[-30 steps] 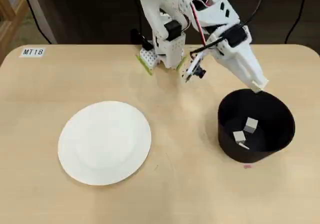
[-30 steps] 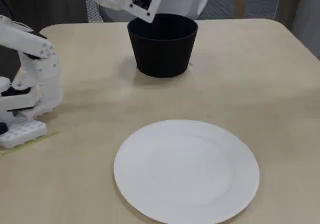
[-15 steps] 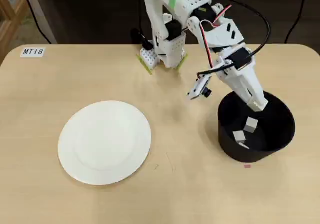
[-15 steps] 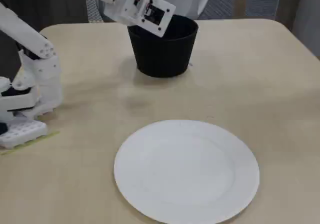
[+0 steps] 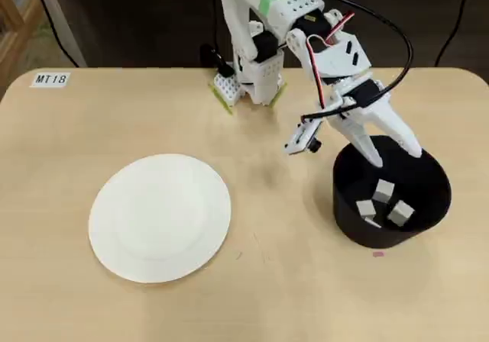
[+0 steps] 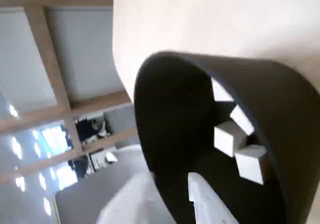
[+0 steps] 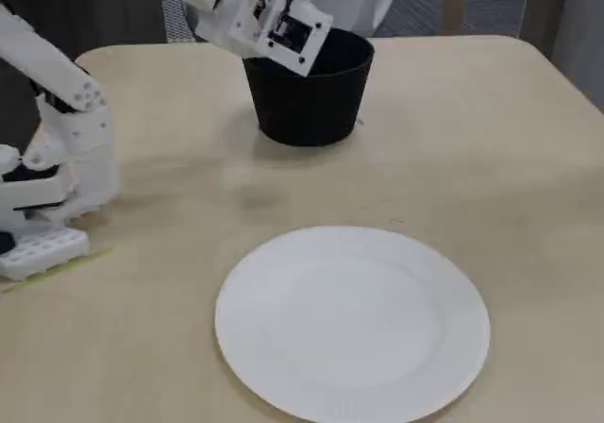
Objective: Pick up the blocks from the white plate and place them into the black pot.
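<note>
The black pot [image 5: 341,197] stands at the right of the overhead view, with three pale grey blocks [image 5: 384,191] showing on its floor. My gripper [image 5: 395,156] hangs open over the pot's far rim, nothing between its fingers. The wrist view looks into the pot [image 6: 165,114]: several blocks [image 6: 227,136] lie together inside, and my white fingertips [image 6: 205,204] show at the bottom edge. The white plate [image 5: 160,217] lies bare at the left. In the fixed view the plate [image 7: 352,324] is in front and the pot [image 7: 307,102] behind it, with the wrist over its left rim.
The arm's white base [image 5: 252,75] stands at the table's back edge, and at the left in the fixed view [image 7: 57,159]. A label reading MT18 [image 5: 50,79] sits at the back left. The rounded table edge runs close behind the pot.
The arm shifted a little over the pot and lowered slightly. The gripper went from shut to open, and a third block now shows in the pot in the overhead view.
</note>
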### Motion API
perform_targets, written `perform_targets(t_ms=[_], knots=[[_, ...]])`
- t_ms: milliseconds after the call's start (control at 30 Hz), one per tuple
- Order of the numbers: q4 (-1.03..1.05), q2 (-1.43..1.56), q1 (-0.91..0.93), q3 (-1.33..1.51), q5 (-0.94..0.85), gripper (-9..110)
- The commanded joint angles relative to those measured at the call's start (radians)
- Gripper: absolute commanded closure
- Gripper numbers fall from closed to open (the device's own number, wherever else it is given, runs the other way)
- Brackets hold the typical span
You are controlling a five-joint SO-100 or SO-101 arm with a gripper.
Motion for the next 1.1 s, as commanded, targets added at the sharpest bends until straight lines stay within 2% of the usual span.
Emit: perform_targets(t_ms=[0, 200, 300, 433, 700, 1067], knots=[[0.080, 0.095, 0.110, -0.046, -0.011, 104], [0.354, 0.322, 0.456, -0.094, -0.008, 104], [0.494, 0.426, 0.551, -0.109, 0.002, 104], [0.627, 0.565, 0.537, -0.064, 0.009, 104], [0.719, 0.996, 0.517, 0.224, 0.015, 104], [0.736, 1.003, 0.522, 0.379, -0.031, 104]])
